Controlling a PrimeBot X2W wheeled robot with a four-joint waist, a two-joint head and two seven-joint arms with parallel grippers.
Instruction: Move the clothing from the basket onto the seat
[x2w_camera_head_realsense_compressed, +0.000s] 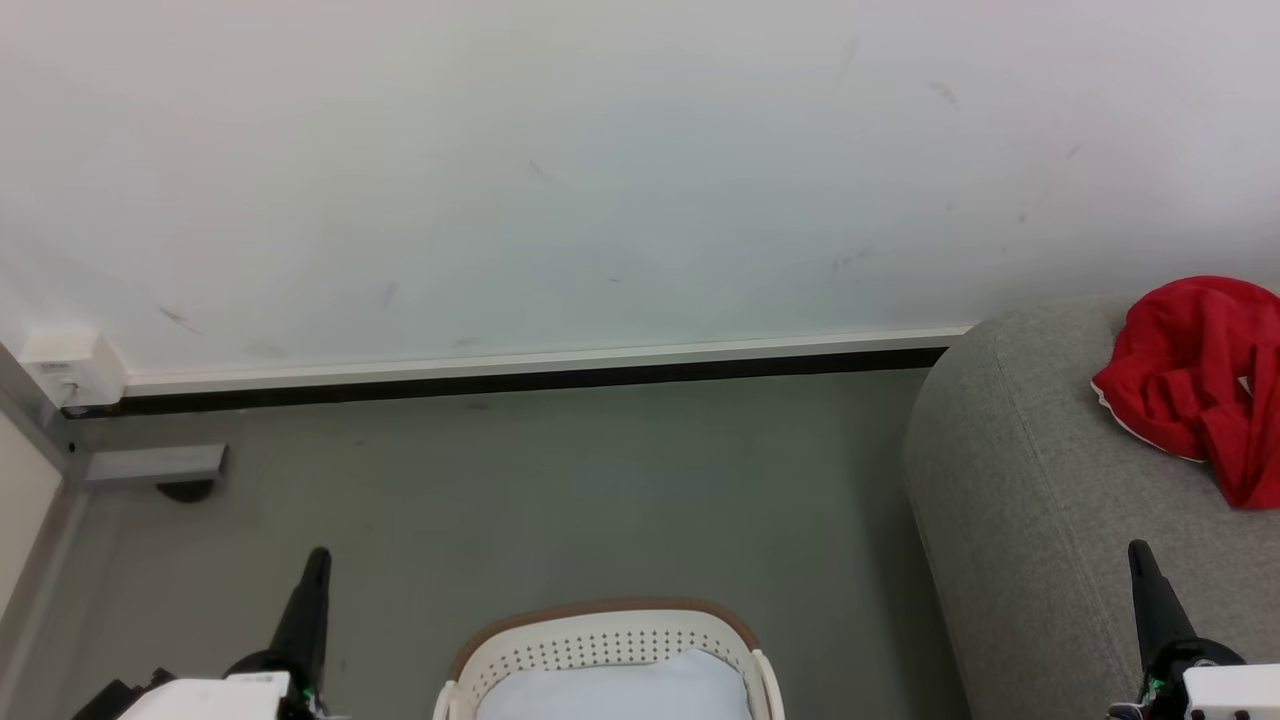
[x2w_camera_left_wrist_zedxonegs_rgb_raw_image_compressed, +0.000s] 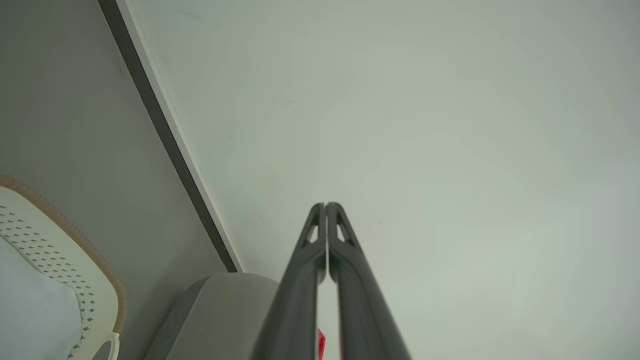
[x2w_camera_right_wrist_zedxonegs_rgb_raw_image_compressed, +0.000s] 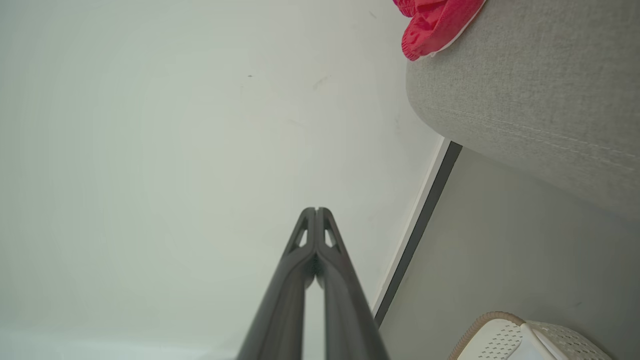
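1. My left end effector (x2w_camera_head_realsense_compressed: 317, 562) sits just left of the basket (x2w_camera_head_realsense_compressed: 600, 612), and my right end effector (x2w_camera_head_realsense_compressed: 1140, 560) is well off to the basket's right. Both are clenched on nothing, fingers pressed together and pointing ahead. I read this as a parked pose that flanks the basket so either arm can dip in.
2. The basket stands on the floor (x2w_camera_head_realsense_compressed: 600, 480) between them, its near part cut off by the bottom edge of the head view. In the part I can see there is a pale surface (x2w_camera_head_realsense_compressed: 615, 690) and no red. I cannot tell whether it is cloth or the basket's own bottom.
3. To the right of the basket and a little beyond it rises the seat (x2w_camera_head_realsense_compressed: 1020, 480). Its rounded grey end faces the basket, with bare floor between them, which I judge makes for a short carry.
4. The clothing (x2w_camera_head_realsense_compressed: 1195, 380) lies on top of the seat, well to the right of the basket and beyond it, bunched in a crumpled red heap with a white edge. A heap like that suggests a release from above, not a careful spread. If the basket hides nothing more, I judge the task is nearly done.
5. Farthest beyond the basket, the white wall (x2w_camera_head_realsense_compressed: 600, 180) and dark skirting (x2w_camera_head_realsense_compressed: 540, 378) close off the space.
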